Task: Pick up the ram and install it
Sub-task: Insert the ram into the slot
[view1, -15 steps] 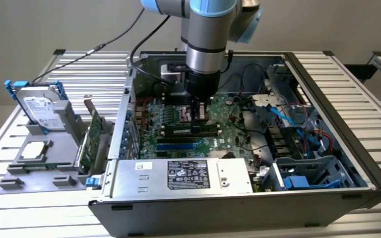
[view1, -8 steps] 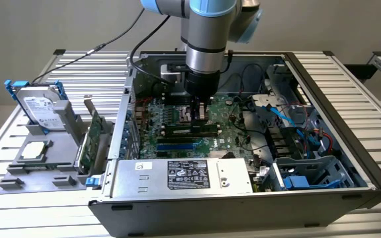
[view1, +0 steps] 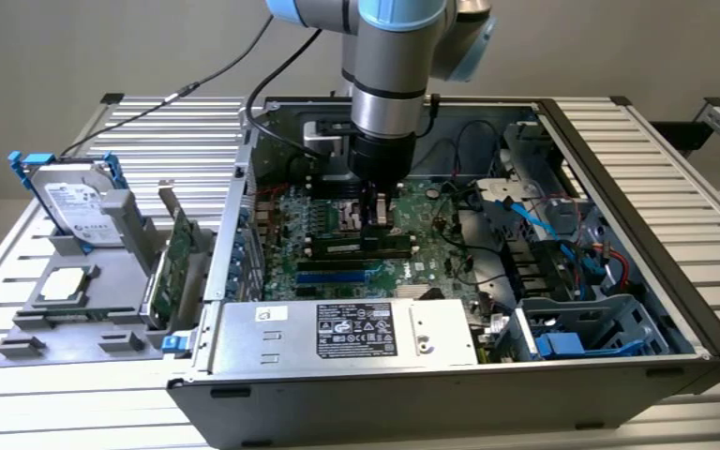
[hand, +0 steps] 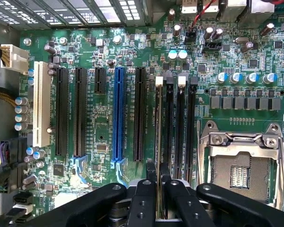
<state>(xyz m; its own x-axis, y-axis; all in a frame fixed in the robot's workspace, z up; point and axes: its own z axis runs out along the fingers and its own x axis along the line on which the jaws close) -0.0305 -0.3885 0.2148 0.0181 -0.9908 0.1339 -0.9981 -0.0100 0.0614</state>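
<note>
Wrist view, gripper [hand: 158, 183] pinching ram [hand: 158, 127] edge-on, beside memory slots [hand: 180, 127]; exterior view, open computer case [view1: 435, 403]

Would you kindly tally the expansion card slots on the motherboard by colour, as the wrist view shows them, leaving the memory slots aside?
White slot: 1
Black slots: 4
Blue slot: 1
Total: 6

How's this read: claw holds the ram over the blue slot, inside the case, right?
Not the blue slot. Wrist view shows the claw holding the ram at the black memory slots near the CPU socket, inside the case.
</note>
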